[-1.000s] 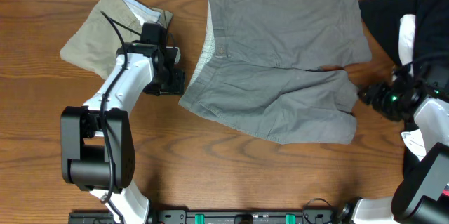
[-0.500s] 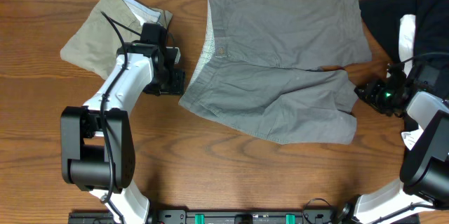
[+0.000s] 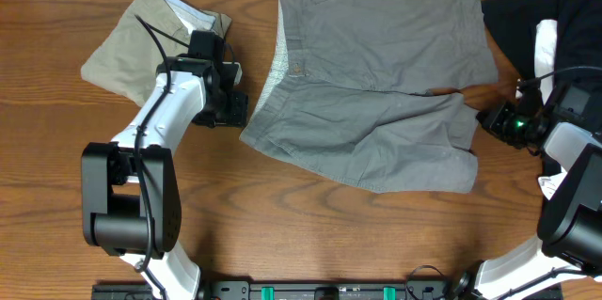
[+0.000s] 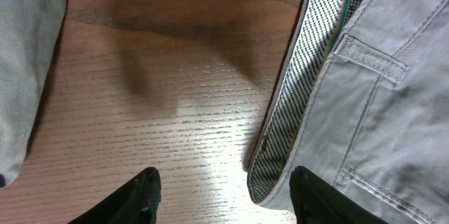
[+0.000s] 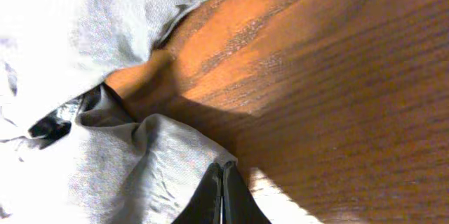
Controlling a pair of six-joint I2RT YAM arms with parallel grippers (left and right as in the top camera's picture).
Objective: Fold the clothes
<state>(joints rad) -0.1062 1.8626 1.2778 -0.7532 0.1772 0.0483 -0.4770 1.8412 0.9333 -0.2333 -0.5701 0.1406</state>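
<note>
grey shorts (image 3: 376, 93) lie flat, spread out in upper centre of the overhead frame, waistband toward frame left, both legs toward frame right. lower leg is wrinkled, with a diagonal fold. a slit of bare wood shows between the two leg hems at right. waistband lining (image 4: 284, 119) is turned out in the left wrist view: dotted black-and-white with a teal edge, a belt loop (image 4: 372, 62) just beside it.

khaki shorts (image 3: 127, 41) sit bunched in the upper left, well apart from the grey pair. black garment (image 3: 522, 13) is piled at upper right with a white garment (image 3: 546, 46) on it, near the upper leg hem of the grey shorts.

left gripper (image 3: 230, 104) is low over bare wood between the khaki pile and the grey waistband, just beside the waistband's lower corner. in its wrist view, left gripper (image 4: 224, 196) has its fingers (image 4: 144, 192) spread wide with nothing between them, only table.

right gripper (image 3: 487, 119) is at the frame-right edge of the grey shorts, by the gap between the legs. in its wrist view, right gripper (image 5: 222, 192) has its tips pressed together, right at the hem of the grey cloth. view is too tight to tell whether any fabric is pinched. looks like some is.

wooden table (image 3: 310, 234) is under everything.
</note>
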